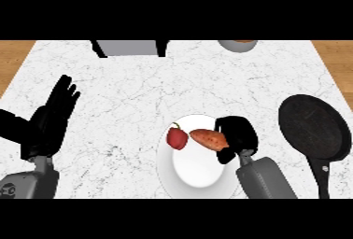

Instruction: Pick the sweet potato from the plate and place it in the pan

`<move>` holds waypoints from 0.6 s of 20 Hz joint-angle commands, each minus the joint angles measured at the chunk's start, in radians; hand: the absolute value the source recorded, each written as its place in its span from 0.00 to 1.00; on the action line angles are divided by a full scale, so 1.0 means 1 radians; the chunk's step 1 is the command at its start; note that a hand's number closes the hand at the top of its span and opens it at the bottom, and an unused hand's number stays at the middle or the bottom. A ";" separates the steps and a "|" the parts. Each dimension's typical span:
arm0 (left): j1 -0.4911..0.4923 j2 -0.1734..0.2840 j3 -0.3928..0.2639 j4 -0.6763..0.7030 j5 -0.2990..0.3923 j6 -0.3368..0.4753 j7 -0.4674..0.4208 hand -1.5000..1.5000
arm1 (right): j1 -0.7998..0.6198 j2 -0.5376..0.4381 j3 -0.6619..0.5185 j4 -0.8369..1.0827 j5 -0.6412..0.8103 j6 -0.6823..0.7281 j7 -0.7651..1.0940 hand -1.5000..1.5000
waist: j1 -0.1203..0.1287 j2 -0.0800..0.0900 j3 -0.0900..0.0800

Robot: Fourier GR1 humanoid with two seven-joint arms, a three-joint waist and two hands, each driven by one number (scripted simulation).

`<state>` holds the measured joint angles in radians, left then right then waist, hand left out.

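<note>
Head view: right hand [236, 135] against sweet potato [210, 139].

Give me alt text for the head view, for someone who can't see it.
The right hand reaches a sweet potato lying beside a red pepper on a white plate. A black pan sits to the right; the left hand rests open at left.

Grey forearms [265, 179] (black hands [238, 135])
</note>
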<state>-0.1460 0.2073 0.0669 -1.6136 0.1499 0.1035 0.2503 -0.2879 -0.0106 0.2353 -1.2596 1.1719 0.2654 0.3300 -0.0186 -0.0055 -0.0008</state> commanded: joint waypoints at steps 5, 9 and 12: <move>0.018 0.003 -0.006 -0.005 -0.009 -0.008 -0.001 0.50 | -0.048 0.010 0.141 -0.258 0.232 -0.134 0.410 1.00 | 0.011 -0.006 -0.001; 0.004 0.023 0.011 -0.006 0.003 -0.022 0.023 0.50 | -0.032 0.008 0.208 -0.459 0.364 -0.070 0.471 1.00 | 0.003 -0.005 0.000; -0.029 -0.013 -0.010 0.030 -0.027 0.003 -0.009 0.50 | -0.092 0.010 0.247 -0.603 0.354 0.117 0.573 1.00 | 0.008 0.001 0.000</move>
<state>-0.1505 0.2163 0.0772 -1.6039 0.1473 0.0904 0.2454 -0.3434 -0.0023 0.4194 -1.7137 1.4809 0.2608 0.7912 -0.0148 -0.0089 -0.0013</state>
